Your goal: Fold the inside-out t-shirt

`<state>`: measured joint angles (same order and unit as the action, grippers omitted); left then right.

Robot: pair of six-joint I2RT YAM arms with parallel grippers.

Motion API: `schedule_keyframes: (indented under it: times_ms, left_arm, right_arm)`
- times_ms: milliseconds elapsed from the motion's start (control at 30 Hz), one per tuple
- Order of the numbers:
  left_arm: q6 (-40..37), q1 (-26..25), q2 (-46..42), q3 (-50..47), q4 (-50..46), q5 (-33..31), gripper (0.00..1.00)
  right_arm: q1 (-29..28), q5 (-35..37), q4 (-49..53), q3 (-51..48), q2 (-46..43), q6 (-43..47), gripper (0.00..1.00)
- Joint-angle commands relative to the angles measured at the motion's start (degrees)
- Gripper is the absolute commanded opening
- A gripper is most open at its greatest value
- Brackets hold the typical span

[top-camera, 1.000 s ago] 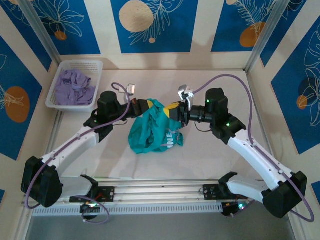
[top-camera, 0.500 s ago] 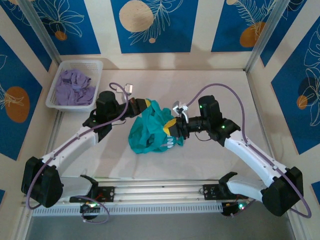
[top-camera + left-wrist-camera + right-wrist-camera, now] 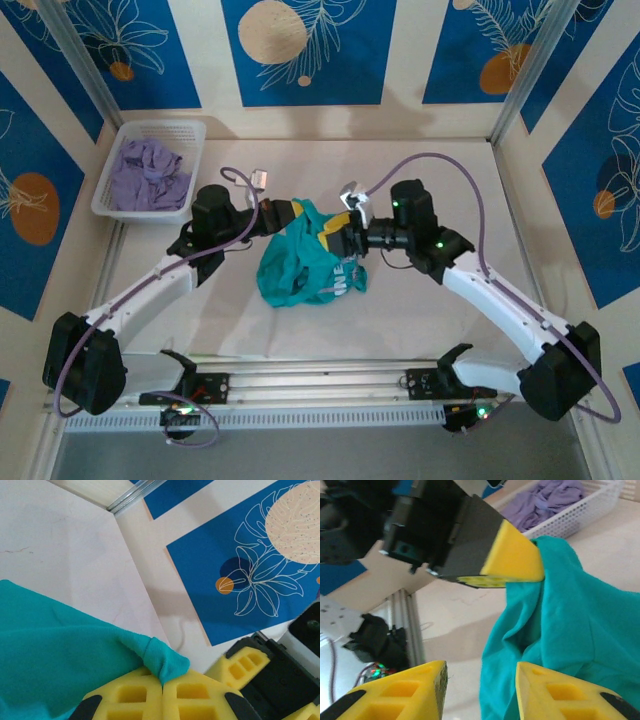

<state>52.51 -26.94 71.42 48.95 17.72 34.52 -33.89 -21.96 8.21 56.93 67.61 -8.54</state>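
t-shirt (image 3: 305, 262): teal, bunched at mid-bench (image 3: 420, 310), upper edge lifted
left fingers (image 3: 167, 692): closed, pinching a fold of the t-shirt
right fingers (image 3: 338, 242): apart, against the t-shirt, gripping nothing
basket (image 3: 150, 127): far-left bench corner, lavender garment (image 3: 148, 175) inside

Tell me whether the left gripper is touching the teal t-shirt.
Touching. The left wrist view shows the left gripper pinching a fold of the t-shirt between shut jaws.

light: bright, even | shadows: soft | blur: right wrist foreground
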Motion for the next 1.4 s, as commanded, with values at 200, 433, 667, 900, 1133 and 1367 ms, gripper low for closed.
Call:
schedule_keyframes:
  times_ms: [200, 433, 667, 900, 1133, 1367]
  left_arm:
    - [-0.6, 0.6, 1.1, 0.0, 4.1, 2.5, 0.00]
    - [-6.2, 0.6, 0.2, 1.1, -3.3, -1.0, 0.00]
    - [-15.6, 0.5, -1.8, 3.5, -16.1, -9.5, 0.12]
    - [-21.0, -0.6, -5.0, 5.2, -22.4, -12.4, 0.31]
    - [-27.9, -3.7, -10.7, 5.6, -25.7, -18.5, 0.48]
    - [-33.8, -5.9, -8.0, 8.8, -26.9, -16.4, 0.65]
  right_arm:
    - [-2.8, 12.4, 3.0, 6.3, 8.8, 2.7, 0.44]
    - [3.9, -4.5, -5.5, 2.4, 6.8, -8.4, 0.00]
    - [7.5, -17.3, -18.2, -2.4, 5.0, -20.5, 0.00]
    - [7.5, -16.9, -22.1, -3.5, 5.3, -23.8, 0.00]
    - [7.4, -16.3, -23.8, -4.3, 5.9, -23.7, 0.00]
    - [6.4, -19.6, -18.7, -2.9, 5.6, -16.1, 0.00]
